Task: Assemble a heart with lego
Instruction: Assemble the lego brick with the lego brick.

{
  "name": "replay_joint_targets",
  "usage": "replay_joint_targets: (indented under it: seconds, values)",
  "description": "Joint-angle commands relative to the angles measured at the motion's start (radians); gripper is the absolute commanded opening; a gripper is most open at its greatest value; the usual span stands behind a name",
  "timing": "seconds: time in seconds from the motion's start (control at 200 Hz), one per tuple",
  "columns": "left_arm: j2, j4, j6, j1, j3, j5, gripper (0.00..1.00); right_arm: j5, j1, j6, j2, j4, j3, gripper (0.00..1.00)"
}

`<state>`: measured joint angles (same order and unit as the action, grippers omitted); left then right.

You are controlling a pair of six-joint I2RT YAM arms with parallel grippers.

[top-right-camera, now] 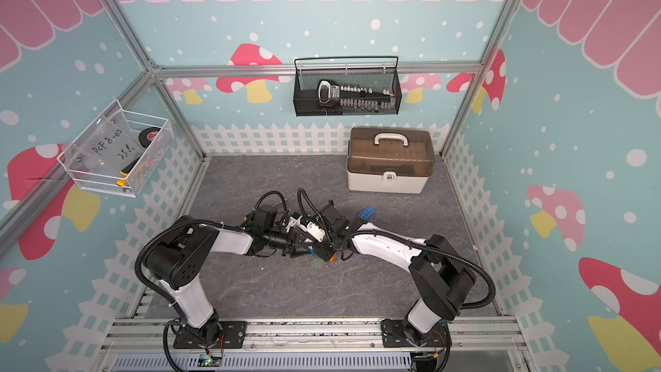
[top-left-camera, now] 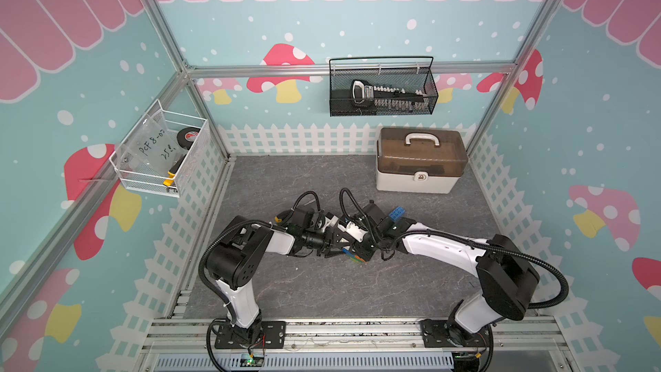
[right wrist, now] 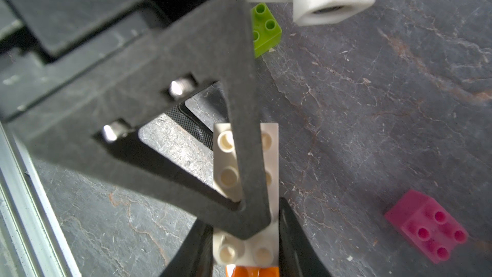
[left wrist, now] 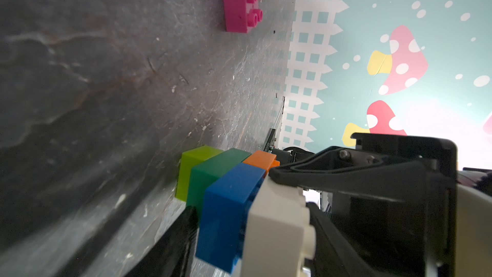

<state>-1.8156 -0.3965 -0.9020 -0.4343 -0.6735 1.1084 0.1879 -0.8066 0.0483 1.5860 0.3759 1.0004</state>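
Note:
The heart [left wrist: 229, 203] is a stepped stack of joined lime, dark green, blue, orange and white lego, held just above the mat at mid-table [top-left-camera: 354, 256] [top-right-camera: 327, 258]. My left gripper [left wrist: 253, 225] [top-left-camera: 338, 245] is part open around it, one finger by the blue and green side, the other by the white brick's studs. My right gripper [right wrist: 246, 249] [top-left-camera: 361, 250] comes from the opposite side and is shut on the white brick's [right wrist: 271, 161] long sides. Loose on the mat lie a pink brick [left wrist: 241, 5] [right wrist: 426, 226], a lime brick [right wrist: 265, 29] and a blue brick [top-left-camera: 397, 213] [top-right-camera: 367, 213].
A white toolbox with a brown lid [top-left-camera: 420, 162] stands at the back right of the mat. On the back wall hangs a black mesh basket [top-left-camera: 382, 87]. A white wire basket [top-left-camera: 161, 152] on the left wall holds tape and a yellow-handled screwdriver [top-left-camera: 171, 173].

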Motion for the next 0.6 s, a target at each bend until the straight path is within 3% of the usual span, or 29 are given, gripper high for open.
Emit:
replay_joint_targets:
  seconds: [0.0,0.59]
  values:
    - [0.024,-0.035,-0.020,0.002,0.014,0.006,0.62,0.015,0.009,-0.037,-0.008,0.024,-0.025,0.33]
    - [0.034,-0.071,-0.032,0.020,0.029,0.036,0.57,0.028,0.018,-0.078,0.023,0.041,-0.014,0.32]
